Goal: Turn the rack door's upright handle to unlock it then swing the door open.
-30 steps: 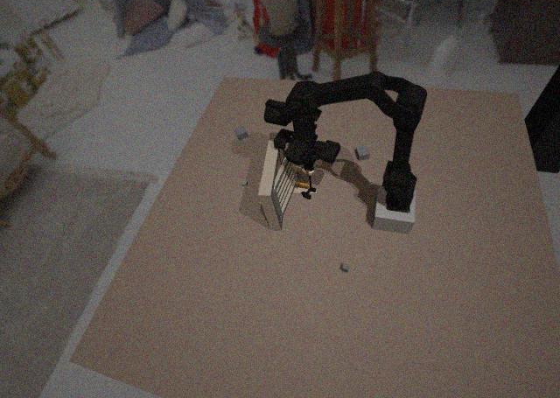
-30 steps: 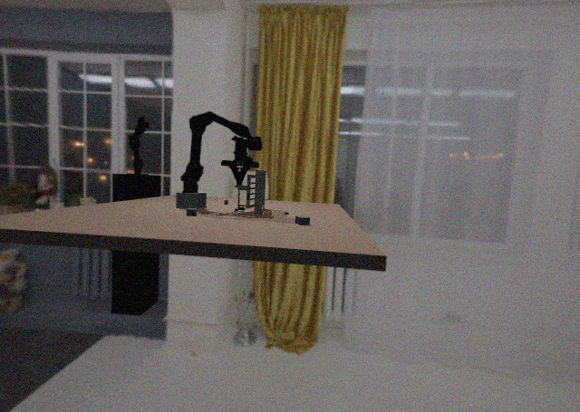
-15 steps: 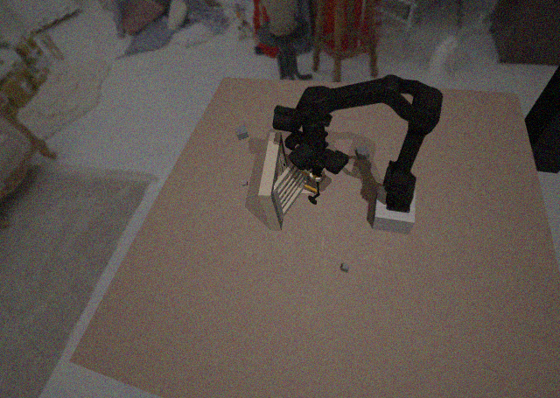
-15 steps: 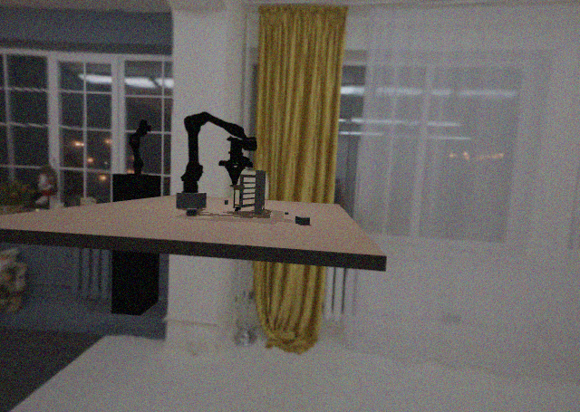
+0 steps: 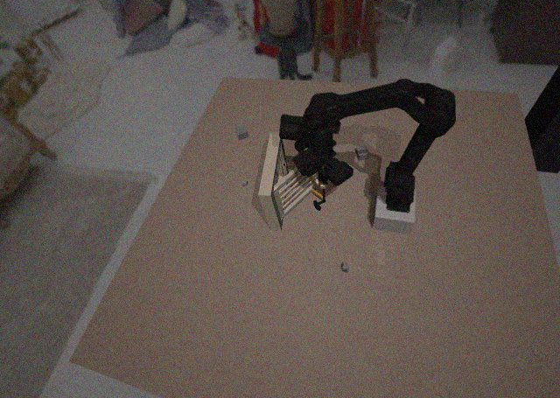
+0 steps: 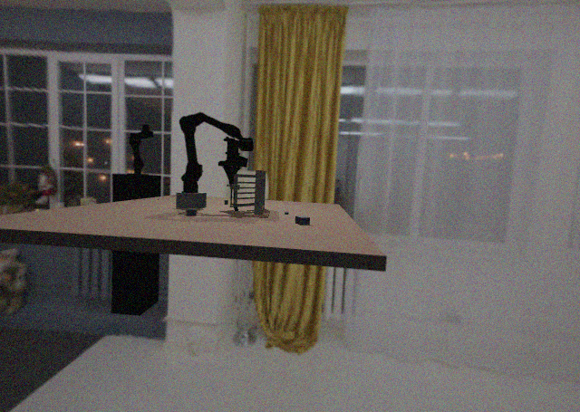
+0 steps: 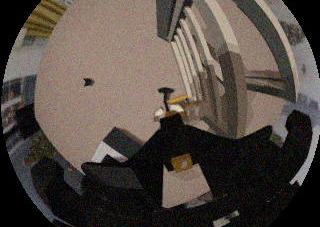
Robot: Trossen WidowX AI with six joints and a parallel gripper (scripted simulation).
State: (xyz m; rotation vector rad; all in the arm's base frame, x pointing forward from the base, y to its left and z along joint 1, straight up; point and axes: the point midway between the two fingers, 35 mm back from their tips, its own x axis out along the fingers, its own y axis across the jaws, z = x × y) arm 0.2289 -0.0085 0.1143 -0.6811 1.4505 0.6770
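My gripper grasps the handle of a partly open slatted door

In the top view, a small gray block [image 5: 241, 132] lies on the tan tabletop [image 5: 289, 303] [image 6: 197, 232] [image 7: 110, 47], left of center and above a tiny gray piece [image 5: 244, 184]. Next, near the center, stands the pale rack frame [image 5: 267, 172] [image 6: 259, 192]. Its slatted door [image 5: 296, 191] [image 6: 246, 190] [image 7: 192, 62] slants out from the frame toward the right, partly open. At the door's outer edge is the upright handle [image 5: 318, 197] [image 7: 166, 99], black at its end with a yellow part beside it. My gripper [image 5: 320, 184] [image 6: 233, 183] [image 7: 174, 130] points down over it, fingers closed around the handle. My black arm arches up and right, then down to its white base block [image 5: 393, 223] [image 6: 190, 200], right of center. Below center lies another small gray piece [image 5: 344, 267].
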